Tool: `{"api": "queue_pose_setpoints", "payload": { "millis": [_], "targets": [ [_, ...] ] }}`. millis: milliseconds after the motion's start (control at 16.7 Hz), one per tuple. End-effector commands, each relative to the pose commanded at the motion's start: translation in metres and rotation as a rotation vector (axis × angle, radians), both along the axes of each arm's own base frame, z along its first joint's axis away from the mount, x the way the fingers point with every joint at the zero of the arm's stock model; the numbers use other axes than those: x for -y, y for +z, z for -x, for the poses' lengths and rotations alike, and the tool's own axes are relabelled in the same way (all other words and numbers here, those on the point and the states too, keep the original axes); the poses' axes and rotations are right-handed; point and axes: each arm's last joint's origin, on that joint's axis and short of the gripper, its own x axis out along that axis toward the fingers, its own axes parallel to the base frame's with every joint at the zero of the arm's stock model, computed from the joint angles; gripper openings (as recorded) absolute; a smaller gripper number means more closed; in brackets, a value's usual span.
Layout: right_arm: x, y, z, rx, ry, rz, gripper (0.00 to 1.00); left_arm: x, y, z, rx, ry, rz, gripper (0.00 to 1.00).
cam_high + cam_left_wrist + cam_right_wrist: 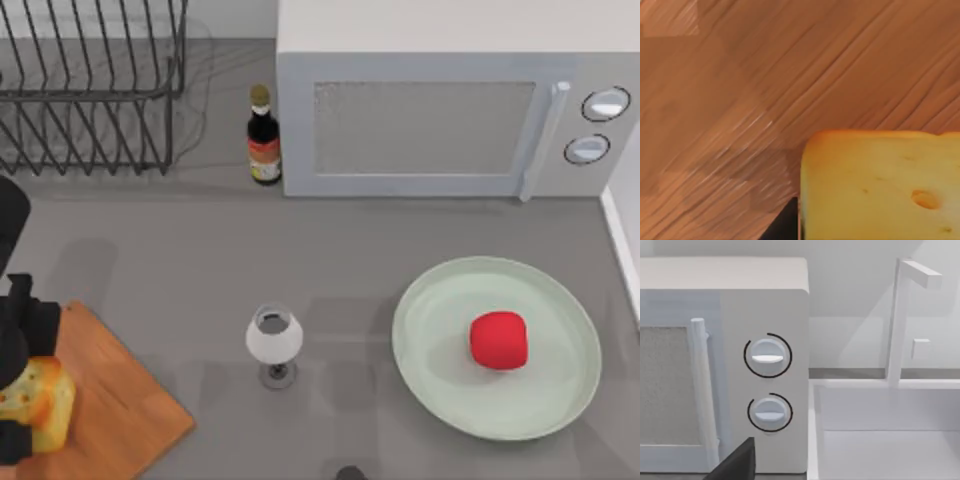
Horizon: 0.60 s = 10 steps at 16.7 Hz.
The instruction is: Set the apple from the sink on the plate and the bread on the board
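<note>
Yellow cube of bread (880, 185) sits gripped in my left tool (25, 405), just above the orange wooden board (120, 400). Red apple (498, 340) lies on the green plate (430, 330).

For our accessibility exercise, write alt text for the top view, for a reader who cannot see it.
A red apple lies on a pale green plate at the table's right, while the left tool holds bread over a wooden board at the left edge. Between them stands a wine glass; behind are a microwave, bottle and dish rack.
</note>
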Motion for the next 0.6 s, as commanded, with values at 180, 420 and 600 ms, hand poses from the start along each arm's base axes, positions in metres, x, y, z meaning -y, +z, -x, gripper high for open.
{"api": "queue_pose_setpoints", "payload": {
  "millis": [180,420,600],
  "targets": [
    [0.0,0.0,0.0,0.0,0.0,0.0,1.0,0.0,0.0,0.0,0.0,0.0,0.0,0.68],
    [0.0,0.0,0.0,0.0,0.0,0.0,1.0,0.0,0.0,0.0,0.0,0.0,0.0,0.98],
    [0.0,0.0,0.0,0.0,0.0,0.0,1.0,0.0,0.0,0.0,0.0,0.0,0.0,1.0]
  ]
}}
